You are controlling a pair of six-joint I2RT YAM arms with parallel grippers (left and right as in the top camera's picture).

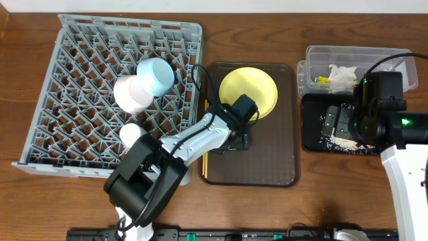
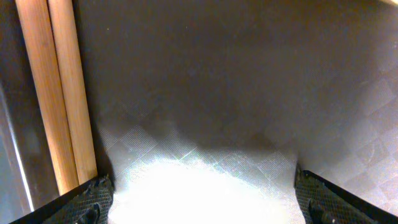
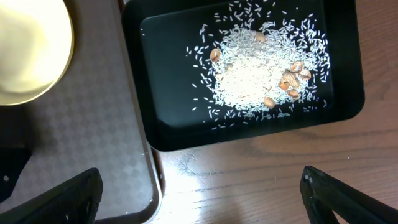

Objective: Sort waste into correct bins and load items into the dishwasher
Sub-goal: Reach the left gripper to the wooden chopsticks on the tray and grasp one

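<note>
The wooden chopsticks [image 2: 56, 93] lie side by side along the left edge of the brown serving tray [image 1: 267, 161]; in the overhead view the chopsticks [image 1: 205, 167] show as a thin line. My left gripper [image 1: 235, 140] hangs low over that tray, open and empty [image 2: 202, 202], with the chopsticks just beyond its left finger. The yellow plate [image 1: 249, 91] rests on the tray's far end. My right gripper [image 1: 338, 122] is open and empty [image 3: 202, 193] by the black tray [image 3: 161, 112] that holds the rice scraps [image 3: 249, 74]. Napkin [image 1: 342, 73] and wrapper [image 1: 323, 79] lie in the clear tub [image 1: 314, 55].
The grey dish rack [image 1: 87, 47] at left holds a light blue bowl [image 1: 156, 75], a pinkish-white bowl [image 1: 132, 93] and a small white cup [image 1: 130, 134]. The left arm reaches across the rack's near right corner. Bare wooden table [image 3: 267, 174] lies in front of the black tray.
</note>
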